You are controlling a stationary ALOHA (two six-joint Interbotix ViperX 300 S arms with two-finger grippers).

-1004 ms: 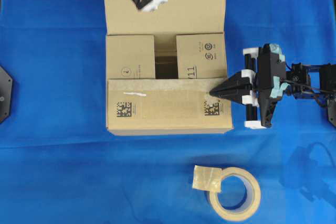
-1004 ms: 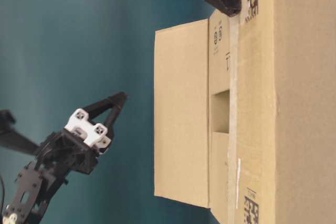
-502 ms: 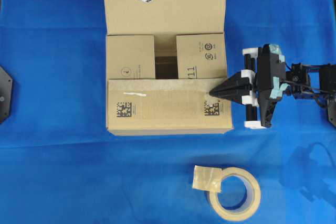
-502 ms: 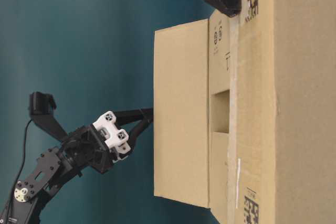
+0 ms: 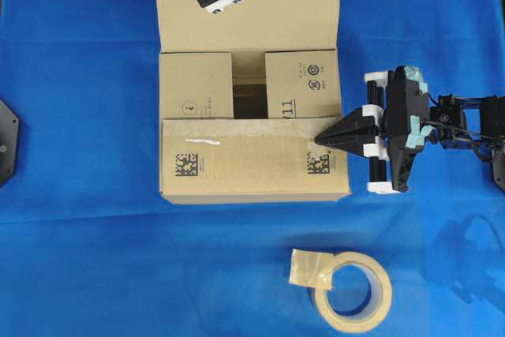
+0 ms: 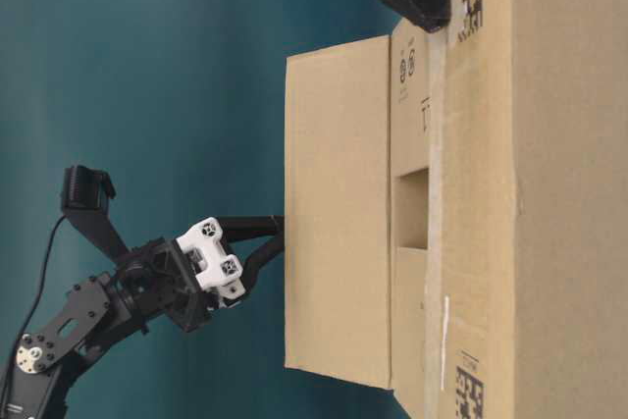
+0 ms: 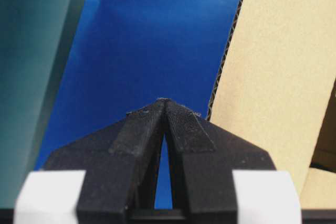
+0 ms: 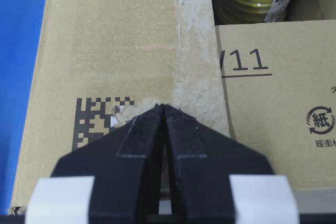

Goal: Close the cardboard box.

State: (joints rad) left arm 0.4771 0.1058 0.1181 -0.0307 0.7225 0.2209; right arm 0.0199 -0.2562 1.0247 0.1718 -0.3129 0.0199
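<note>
- Since the earlier frame, left pincer (image 6: 279,232), fingers together and empty, has reached the large brown corrugated cardboard box's (image 5: 252,165) open rear flap (image 6: 337,208).
- Right pincer (image 5: 319,140), fingers together, empty, presses the folded front flap (image 5: 254,157).
- Push high, steadily, folding it over.

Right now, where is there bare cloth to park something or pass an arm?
Bare blue cloth lies left of the box, up to the black mount at the edge, and along the front left of the tape roll. Crowded: the box's right side, where the right gripper rests on the folded flap, and behind, where the left gripper meets the open flap.
</note>
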